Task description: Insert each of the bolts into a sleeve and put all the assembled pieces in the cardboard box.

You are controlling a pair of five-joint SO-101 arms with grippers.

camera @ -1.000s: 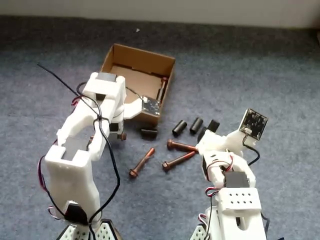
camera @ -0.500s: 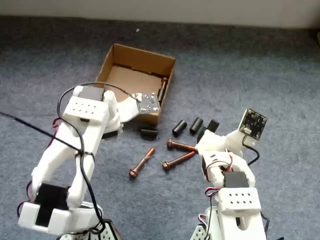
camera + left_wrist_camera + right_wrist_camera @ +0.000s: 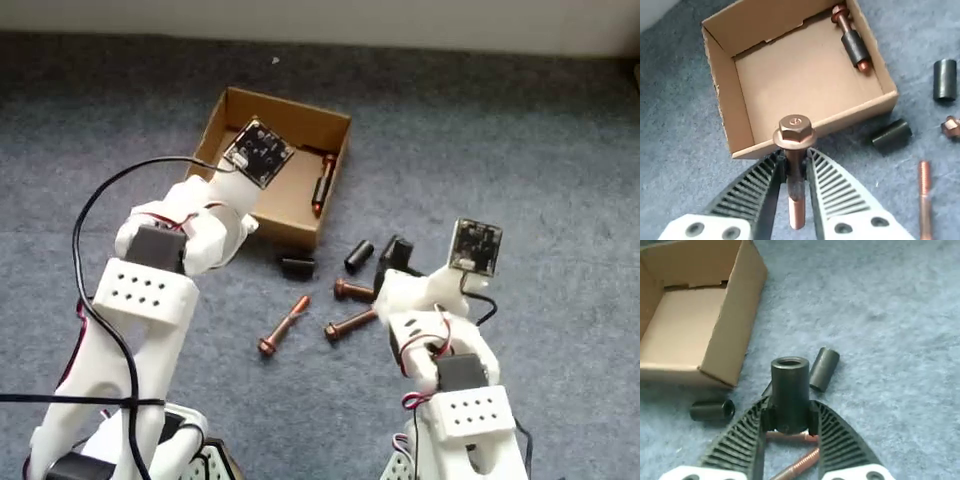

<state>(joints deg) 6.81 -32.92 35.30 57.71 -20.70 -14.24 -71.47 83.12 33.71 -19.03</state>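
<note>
Risk check. Left claw (image 3: 794, 156) is clamped on a bolt (image 3: 795, 131), head up on the camera's side, shank running down between the jaws and out below, at the near wall of the cardboard box (image 3: 725, 100). Right claw (image 3: 789, 407) pinches a sleeve (image 3: 789, 382), open bore facing out, over the carpet. Likely failures: thread end could meet the bore askew, so mating could jam; bolt could pivot, or drop into the box bare beside the assembled piece (image 3: 851, 42).

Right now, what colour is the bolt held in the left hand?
Coppery brown; the bolt in the left hand shows best in the left wrist view.
</note>
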